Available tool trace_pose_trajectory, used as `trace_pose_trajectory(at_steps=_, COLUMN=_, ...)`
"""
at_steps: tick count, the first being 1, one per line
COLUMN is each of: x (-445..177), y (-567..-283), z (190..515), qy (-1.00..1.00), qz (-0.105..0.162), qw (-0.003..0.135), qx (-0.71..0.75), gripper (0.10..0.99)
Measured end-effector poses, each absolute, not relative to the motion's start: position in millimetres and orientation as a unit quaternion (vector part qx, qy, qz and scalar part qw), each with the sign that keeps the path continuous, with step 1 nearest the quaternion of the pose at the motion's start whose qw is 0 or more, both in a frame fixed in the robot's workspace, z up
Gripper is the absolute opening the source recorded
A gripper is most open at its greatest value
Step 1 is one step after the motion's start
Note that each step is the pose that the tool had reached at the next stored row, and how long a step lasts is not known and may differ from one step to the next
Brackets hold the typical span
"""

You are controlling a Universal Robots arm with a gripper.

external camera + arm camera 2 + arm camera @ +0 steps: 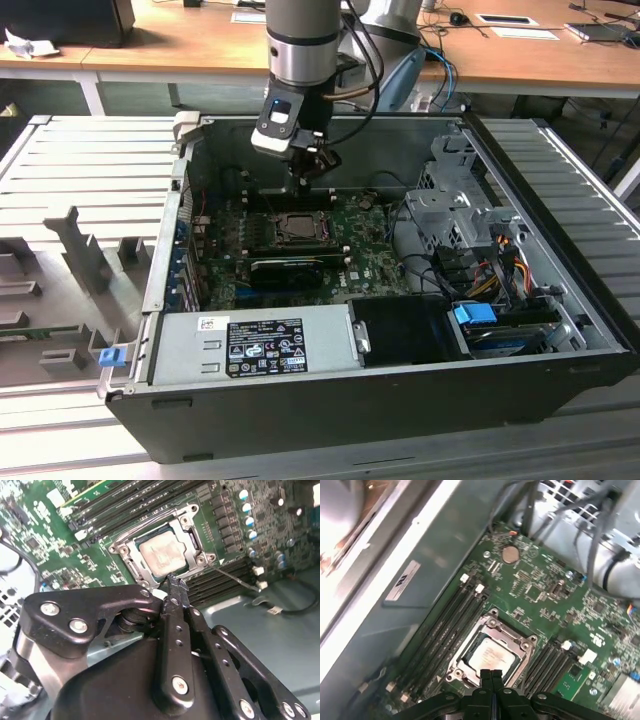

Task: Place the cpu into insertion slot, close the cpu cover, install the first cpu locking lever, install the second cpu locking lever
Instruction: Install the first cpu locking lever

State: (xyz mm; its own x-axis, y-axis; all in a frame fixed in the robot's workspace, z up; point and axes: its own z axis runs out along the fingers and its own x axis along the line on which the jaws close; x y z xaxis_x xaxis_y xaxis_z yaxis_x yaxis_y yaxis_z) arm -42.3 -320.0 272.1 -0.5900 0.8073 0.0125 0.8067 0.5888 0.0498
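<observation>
My tool (491, 676) has its two black fingers pressed flat together with nothing between them. Its tip hangs at the edge of the socket, and I cannot tell whether it touches the metal there. The cpu (161, 555), a small flat square chip with a dull grey metal top, lies seated in the insertion slot (192, 539), the dark square socket on the green circuit board (540, 595). The cpu cover (150, 528), a thin dark-silver frame plate with a large square window, lies down flat over it, so the chip's face shows through the window. A thin metal lever rod (235, 576) runs out from one corner of the frame across the neighbouring slots. A bank of long black memory slots (447, 625) runs along each side of the socket, two banks in all, and one round silver coin cell (509, 555) sits further off on the board. In the exterior view, a long black card (290, 268) lies just beside the socket and a silver power supply box (250, 345) fills the near corner of the open grey computer case (560, 300). I count one chip, one cover and one loose rod.
</observation>
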Motion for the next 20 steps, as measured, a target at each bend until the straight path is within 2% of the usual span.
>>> trace_pose_trajectory(at_steps=20, x=-42.3, y=-320.0, z=271.8, qy=0.956, qz=0.025, qw=0.001, qx=0.293, gripper=0.106)
